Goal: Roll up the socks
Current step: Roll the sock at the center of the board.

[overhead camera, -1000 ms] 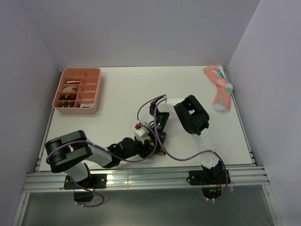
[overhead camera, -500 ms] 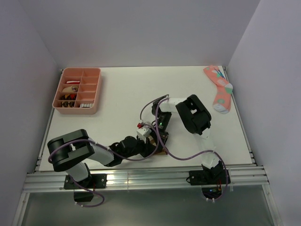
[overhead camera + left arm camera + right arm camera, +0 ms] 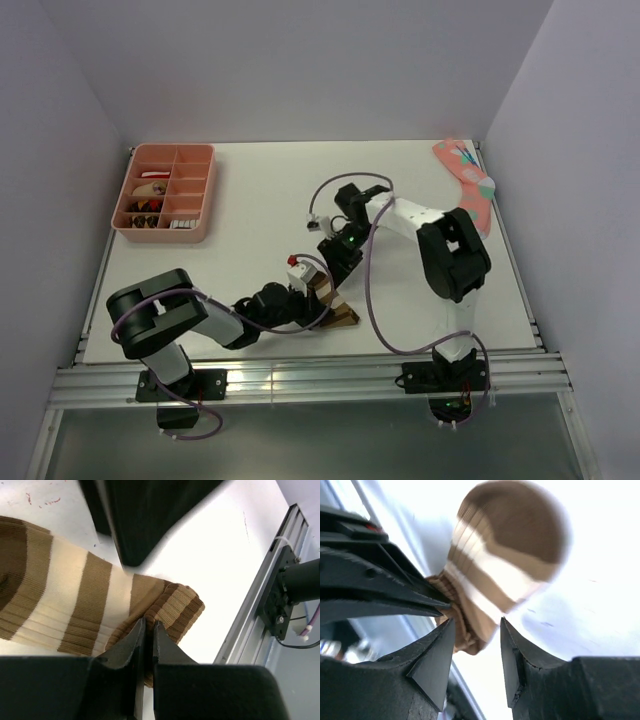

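A brown-and-tan striped sock (image 3: 65, 600) lies bunched on the white table near the front edge, its brown end (image 3: 341, 316) showing in the top view. My left gripper (image 3: 148, 626) is shut on a folded ridge of its ribbed cuff, reaching in low from the left (image 3: 316, 299). My right gripper (image 3: 476, 625) hovers just above the sock (image 3: 505, 570), open, its fingertips either side of the cuff without touching. In the top view the right gripper (image 3: 335, 262) sits just behind the sock. The left fingers (image 3: 395, 595) show at the left of the right wrist view.
A pink sock with coloured dots (image 3: 466, 187) lies at the far right. A pink compartment tray (image 3: 205, 195) with small items stands at the far left. The metal rail (image 3: 280, 595) of the table's front edge runs close to the sock.
My left gripper has shut on the sock's cuff. My right gripper has opened, let go of the sock and drawn back, and its arm has swung right.
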`<state>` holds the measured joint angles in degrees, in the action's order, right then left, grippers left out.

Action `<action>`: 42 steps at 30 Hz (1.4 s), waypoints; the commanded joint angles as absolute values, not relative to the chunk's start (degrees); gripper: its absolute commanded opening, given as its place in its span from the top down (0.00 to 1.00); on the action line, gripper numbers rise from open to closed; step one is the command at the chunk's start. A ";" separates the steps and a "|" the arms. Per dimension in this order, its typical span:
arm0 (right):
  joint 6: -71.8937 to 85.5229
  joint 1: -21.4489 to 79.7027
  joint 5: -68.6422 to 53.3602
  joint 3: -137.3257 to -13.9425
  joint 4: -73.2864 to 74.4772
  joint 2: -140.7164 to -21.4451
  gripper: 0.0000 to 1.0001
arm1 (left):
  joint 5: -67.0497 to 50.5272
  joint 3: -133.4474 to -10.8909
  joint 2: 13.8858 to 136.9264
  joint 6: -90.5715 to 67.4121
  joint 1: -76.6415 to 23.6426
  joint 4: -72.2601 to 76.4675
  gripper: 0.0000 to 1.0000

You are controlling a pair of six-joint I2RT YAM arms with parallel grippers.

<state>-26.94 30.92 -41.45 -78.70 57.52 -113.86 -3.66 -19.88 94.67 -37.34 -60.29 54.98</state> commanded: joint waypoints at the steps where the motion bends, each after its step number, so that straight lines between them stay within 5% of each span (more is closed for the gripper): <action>1: -21.54 27.00 -39.47 -78.05 48.97 -106.89 0.51 | -5.80 -18.45 97.29 -38.58 -58.89 46.77 1.00; 14: -36.53 21.18 -40.42 -66.54 44.64 -84.74 0.49 | -15.62 -24.07 98.96 -43.06 -54.49 35.25 1.00; 25: -41.75 42.34 -23.30 -42.72 30.15 -68.74 0.47 | -30.93 -25.40 108.01 -50.71 -48.43 37.09 1.00; 42: -40.96 51.24 -16.87 -32.35 17.93 -60.21 0.43 | -37.53 -25.31 114.17 -55.46 -47.73 40.34 1.00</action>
<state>-40.58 50.68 -17.61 -32.36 22.00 -62.15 -37.65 -28.88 109.54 -58.22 -47.13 54.04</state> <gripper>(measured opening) 0.565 0.107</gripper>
